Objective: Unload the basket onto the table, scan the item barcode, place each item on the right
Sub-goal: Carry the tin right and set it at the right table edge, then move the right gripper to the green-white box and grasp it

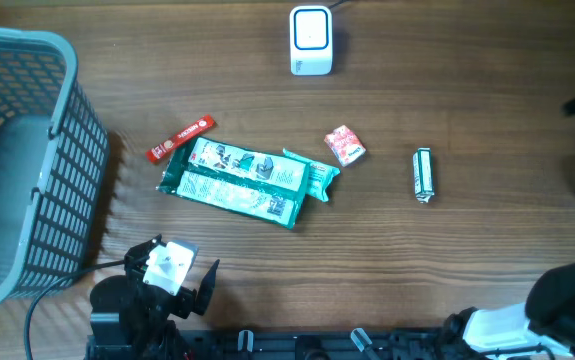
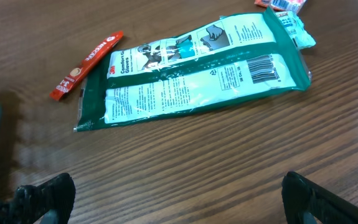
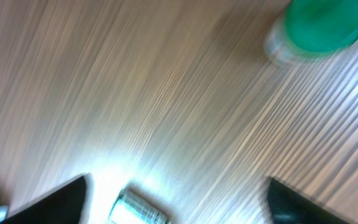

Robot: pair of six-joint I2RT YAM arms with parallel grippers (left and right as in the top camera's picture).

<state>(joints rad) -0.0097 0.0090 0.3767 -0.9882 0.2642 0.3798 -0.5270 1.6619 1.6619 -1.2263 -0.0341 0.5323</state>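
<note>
Your left pincer (image 2: 180,202) stands wide and empty, the green glove packet (image 2: 191,78) flat just ahead of it (barcode (image 2: 263,67) up). Grip that floppy packet by an edge and it may fold over the barcode.

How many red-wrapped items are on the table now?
2: a red stick sachet left of the green glove pack; a small red packet right of it, near the scanner. The basket could hide more.
</note>
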